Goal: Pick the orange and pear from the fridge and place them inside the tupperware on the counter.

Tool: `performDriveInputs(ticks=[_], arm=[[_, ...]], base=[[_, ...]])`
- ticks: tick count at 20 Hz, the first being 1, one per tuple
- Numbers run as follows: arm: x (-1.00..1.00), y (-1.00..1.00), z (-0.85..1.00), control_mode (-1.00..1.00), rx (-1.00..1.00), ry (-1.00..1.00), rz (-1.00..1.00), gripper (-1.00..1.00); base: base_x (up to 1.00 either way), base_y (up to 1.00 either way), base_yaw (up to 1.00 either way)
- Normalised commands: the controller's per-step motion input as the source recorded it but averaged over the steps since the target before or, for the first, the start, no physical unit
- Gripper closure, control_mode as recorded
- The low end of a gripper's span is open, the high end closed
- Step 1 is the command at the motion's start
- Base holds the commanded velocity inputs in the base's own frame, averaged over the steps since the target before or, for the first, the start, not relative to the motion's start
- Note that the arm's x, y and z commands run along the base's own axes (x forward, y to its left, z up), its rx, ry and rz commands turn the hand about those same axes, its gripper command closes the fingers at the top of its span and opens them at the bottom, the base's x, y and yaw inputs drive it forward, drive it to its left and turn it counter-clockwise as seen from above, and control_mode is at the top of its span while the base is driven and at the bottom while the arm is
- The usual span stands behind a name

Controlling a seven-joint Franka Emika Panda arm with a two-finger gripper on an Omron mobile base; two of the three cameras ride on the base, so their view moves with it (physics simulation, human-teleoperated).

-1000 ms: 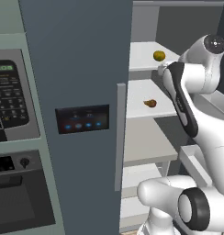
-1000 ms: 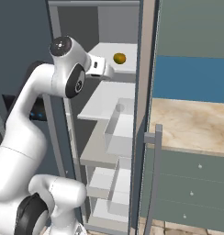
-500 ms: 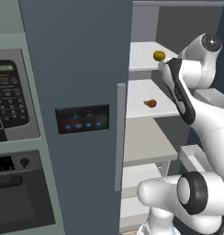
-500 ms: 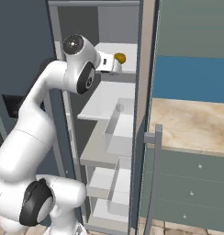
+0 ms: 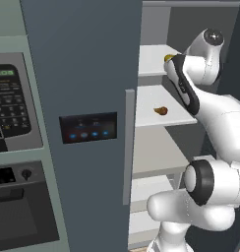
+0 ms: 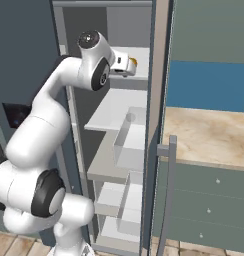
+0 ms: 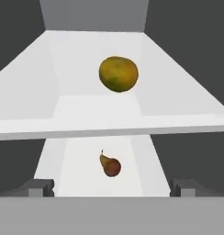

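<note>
Two pieces of fruit are seen on the white shelves of the open fridge (image 5: 82, 74): the orange (image 7: 118, 74) on the upper shelf (image 7: 86, 110) and the pear (image 7: 110, 166) on the shelf below it, narrow end pointed away from the camera in the hand view. In the left base view the orange (image 5: 168, 57) is partly hidden behind the arm, while the pear (image 5: 161, 110) lies in the open on the lower shelf (image 5: 159, 108). The gripper (image 7: 111, 187) is held in front of the upper shelf's edge, aimed at the orange and apart from it; its fingertips (image 7: 39, 187) are spread wide at the bottom corners of the hand view, with nothing between them. In the right base view the gripper (image 6: 125, 65) is seen level with the upper shelf, with the orange (image 6: 134, 61) just beyond it. The counter (image 6: 209, 135) is seen to the right of the fridge, past the open door's edge.
</note>
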Motion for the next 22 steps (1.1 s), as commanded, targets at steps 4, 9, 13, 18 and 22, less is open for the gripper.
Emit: performDriveInputs(ticks=[4, 9, 13, 18, 22], arm=[[0.47, 0.0, 0.0, -1.0, 0.0, 0.01, 0.0, -1.0], [0.42, -0.04, 0.0, -1.0, 0.0, 0.0, 0.01, -1.0], [0.34, -0.14, 0.0, -1.0, 0.0, 0.0, 0.0, -1.0], [0.39, -0.13, 0.0, -1.0, 0.0, 0.0, 0.01, -1.0], [0.42, -0.09, 0.0, -1.0, 0.0, 0.0, 0.03, -1.0]], base=[[0.0, 0.0, 0.0], [0.0, 0.0, 0.0], [0.0, 0.0, 0.0], [0.0, 0.0, 0.0], [0.0, 0.0, 0.0]])
